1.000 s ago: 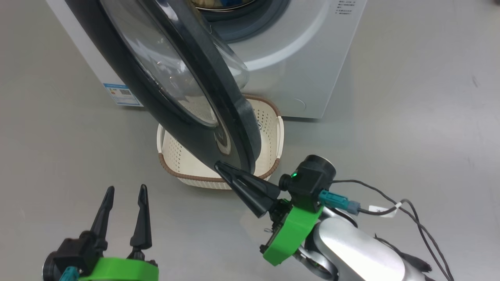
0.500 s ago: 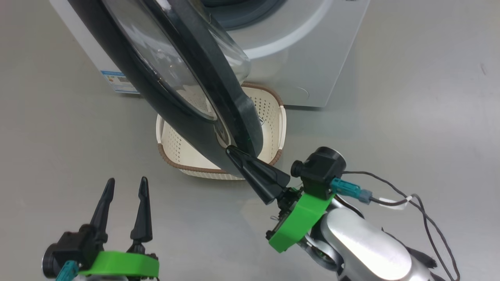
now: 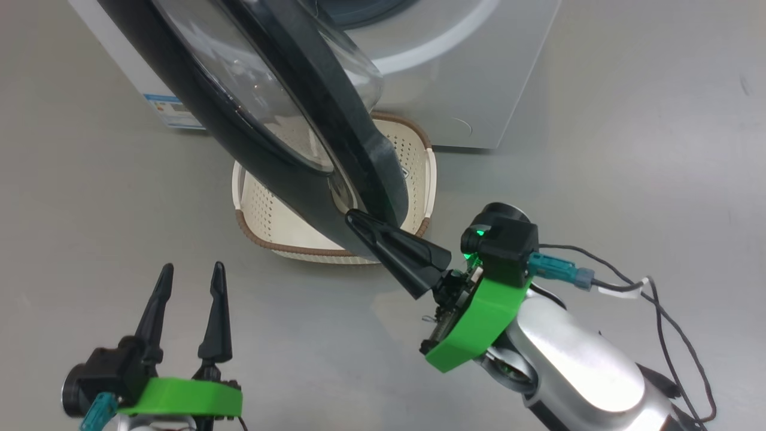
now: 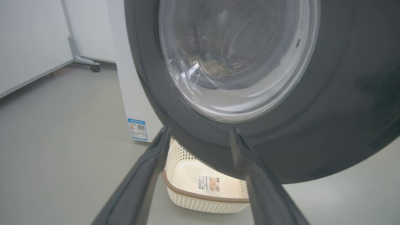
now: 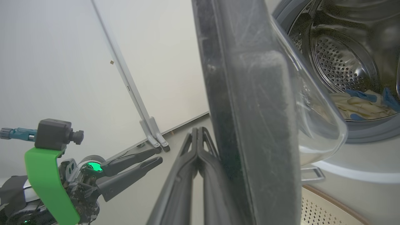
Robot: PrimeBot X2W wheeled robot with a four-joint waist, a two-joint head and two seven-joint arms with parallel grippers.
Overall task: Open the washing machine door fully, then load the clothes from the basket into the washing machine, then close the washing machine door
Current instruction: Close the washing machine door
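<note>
Clothes [image 5: 356,106] lie inside the washing machine [image 3: 467,78], the basket [image 3: 287,246] under the half-open door [image 3: 263,120]. The clenched right end effector [image 3: 353,218] rests against the door's rim: push steadily along its swing until it latches. Left end effector [image 3: 190,269]: released.
</note>
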